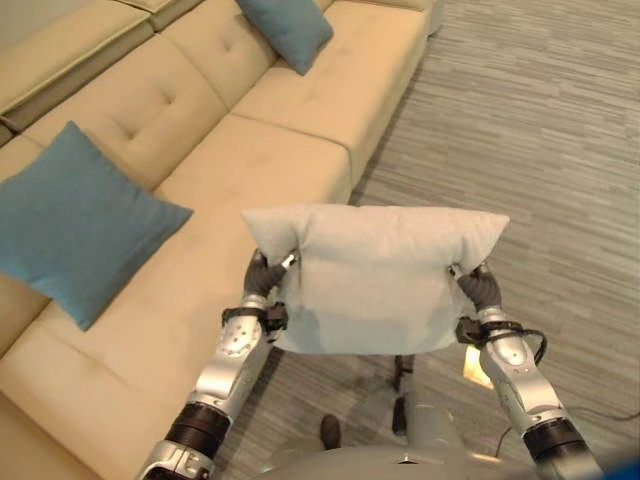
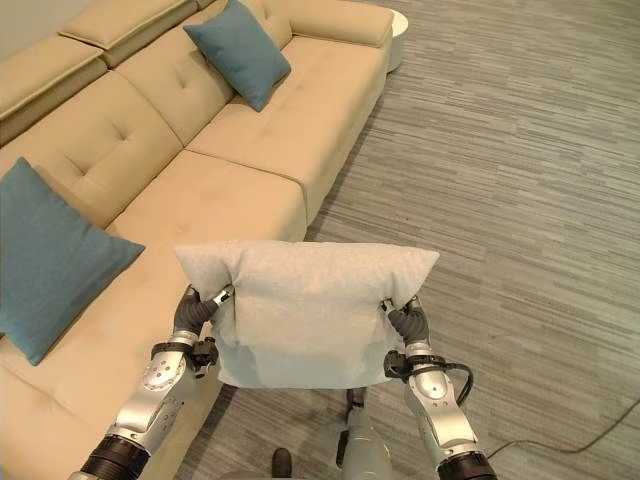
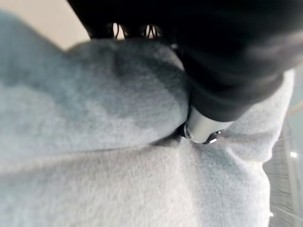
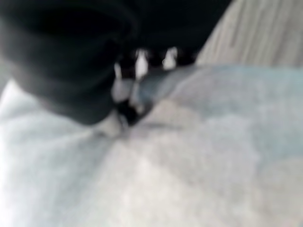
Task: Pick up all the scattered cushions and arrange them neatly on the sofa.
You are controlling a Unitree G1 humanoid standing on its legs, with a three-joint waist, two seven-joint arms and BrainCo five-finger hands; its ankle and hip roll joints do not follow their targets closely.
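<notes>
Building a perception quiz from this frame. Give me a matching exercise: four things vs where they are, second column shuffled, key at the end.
Things:
1. grey cushion
2. near blue cushion
3. far blue cushion
4. sofa

Places:
A. propped on the far seat against the backrest
B. along the robot's left side
C. held up between the left hand and right hand
D. leaning on the near seat

Pairs: 1-C, 2-D, 3-A, 4-B

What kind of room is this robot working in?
Most likely a living room or lounge: a long beige sofa with blue cushions on it, and striped grey flooring. Both hands hold a pale grey cushion.
</notes>
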